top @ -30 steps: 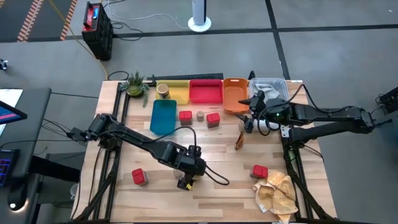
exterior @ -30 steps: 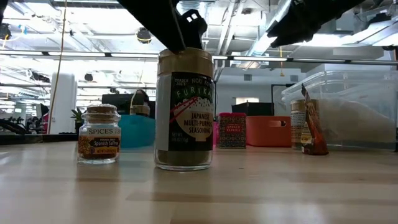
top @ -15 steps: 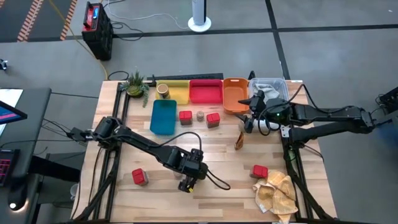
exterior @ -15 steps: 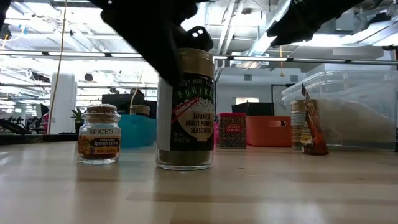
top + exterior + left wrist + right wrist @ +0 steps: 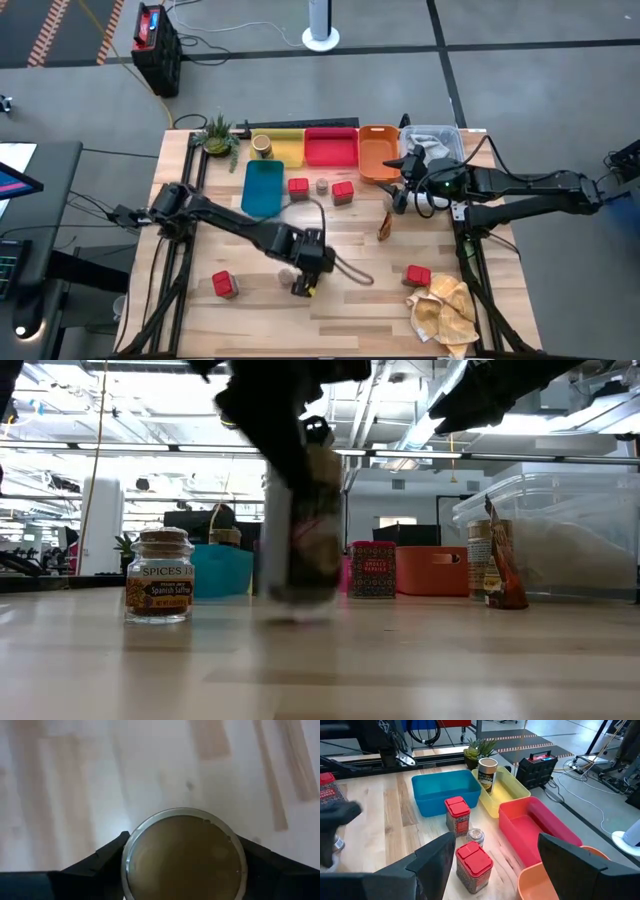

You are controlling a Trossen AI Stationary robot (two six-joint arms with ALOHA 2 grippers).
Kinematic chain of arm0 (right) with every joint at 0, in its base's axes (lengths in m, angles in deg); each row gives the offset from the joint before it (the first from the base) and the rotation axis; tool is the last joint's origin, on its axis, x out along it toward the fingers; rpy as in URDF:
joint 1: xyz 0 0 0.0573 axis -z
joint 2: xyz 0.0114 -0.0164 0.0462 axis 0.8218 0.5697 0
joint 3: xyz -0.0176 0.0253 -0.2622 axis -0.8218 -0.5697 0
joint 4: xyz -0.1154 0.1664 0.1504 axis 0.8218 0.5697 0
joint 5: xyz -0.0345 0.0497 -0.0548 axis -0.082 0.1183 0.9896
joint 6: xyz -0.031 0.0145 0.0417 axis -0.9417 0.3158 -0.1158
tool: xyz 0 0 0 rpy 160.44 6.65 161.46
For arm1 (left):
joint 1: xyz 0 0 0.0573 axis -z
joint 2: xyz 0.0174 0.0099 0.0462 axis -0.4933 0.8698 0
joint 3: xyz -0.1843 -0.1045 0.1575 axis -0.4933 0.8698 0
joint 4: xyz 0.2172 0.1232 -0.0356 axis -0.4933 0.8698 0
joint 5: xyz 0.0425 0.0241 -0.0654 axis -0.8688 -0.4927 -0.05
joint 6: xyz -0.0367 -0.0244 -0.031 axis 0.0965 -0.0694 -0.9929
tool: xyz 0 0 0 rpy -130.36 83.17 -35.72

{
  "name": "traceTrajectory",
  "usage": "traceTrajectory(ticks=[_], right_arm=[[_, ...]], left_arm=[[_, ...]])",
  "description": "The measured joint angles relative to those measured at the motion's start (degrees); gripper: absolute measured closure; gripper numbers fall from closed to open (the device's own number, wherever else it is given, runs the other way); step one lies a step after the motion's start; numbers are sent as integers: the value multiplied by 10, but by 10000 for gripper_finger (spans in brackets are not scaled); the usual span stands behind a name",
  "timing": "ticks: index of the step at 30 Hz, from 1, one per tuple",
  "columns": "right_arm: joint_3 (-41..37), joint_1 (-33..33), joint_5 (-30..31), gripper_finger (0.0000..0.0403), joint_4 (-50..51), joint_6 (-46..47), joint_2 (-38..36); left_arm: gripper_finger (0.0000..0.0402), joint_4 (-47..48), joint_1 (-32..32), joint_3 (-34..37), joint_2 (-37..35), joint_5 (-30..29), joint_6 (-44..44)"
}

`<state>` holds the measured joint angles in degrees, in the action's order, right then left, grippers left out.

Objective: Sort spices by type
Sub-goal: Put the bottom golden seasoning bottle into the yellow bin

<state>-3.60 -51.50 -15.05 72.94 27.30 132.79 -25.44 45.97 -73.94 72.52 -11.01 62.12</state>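
My left gripper (image 5: 304,277) is over the table's near middle, pointing down, shut on a tall glass seasoning jar with a gold lid (image 5: 184,854); the low view shows the jar (image 5: 305,525) blurred. A small saffron jar (image 5: 159,575) stands beside it. Red boxes (image 5: 298,187) (image 5: 343,193) stand at the near left (image 5: 224,285), the near right (image 5: 417,275) and by the teal tray,, with a tiny round jar (image 5: 322,185) between those two. A tan jar (image 5: 262,146) stands in the yellow tray. The brown packet (image 5: 385,227) lies right of centre. My right gripper (image 5: 492,870) waits open near the orange tray. My left gripper pinches the jar at its lid's rim (image 5: 131,851), one finger (image 5: 102,862) on each side. It comes from above, pointing down. The jar hangs upright below the fingers, and its base (image 5: 300,596) seems a little above the table.
Teal (image 5: 263,192), yellow (image 5: 288,150), red (image 5: 331,147) and orange (image 5: 378,155) trays line the far side, with a clear plastic tub (image 5: 437,138) and a small plant (image 5: 217,135). A paper wad (image 5: 445,308) lies at the near right corner. Bare wood shows between the left gripper and the packet.
My left gripper has come down over the tall jar's lid and taken hold of it. The jar stood still and sharp on the table; now it shows blurred, with its base higher in the low view, and has shifted slightly toward the far edge with the gripper.
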Motion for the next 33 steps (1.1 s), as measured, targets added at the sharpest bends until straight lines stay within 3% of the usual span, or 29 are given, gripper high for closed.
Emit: traceTrajectory(ticks=[5,13,23,27,33], right_arm=[[0,0,0,85,0,0,0],[0,0,0,85,-2,-4,0],[0,0,0,85,-3,-11,0],[0,0,0,85,-3,-12,0],[0,-3,-2,85,-11,-13,0]], left_arm=[[133,12,-45,0,-63,-27,24],[133,41,-186,-1,-151,-136,65],[133,50,-419,0,-142,-133,95],[133,34,-495,0,-134,-93,93],[133,19,-563,36,-108,-56,78]])
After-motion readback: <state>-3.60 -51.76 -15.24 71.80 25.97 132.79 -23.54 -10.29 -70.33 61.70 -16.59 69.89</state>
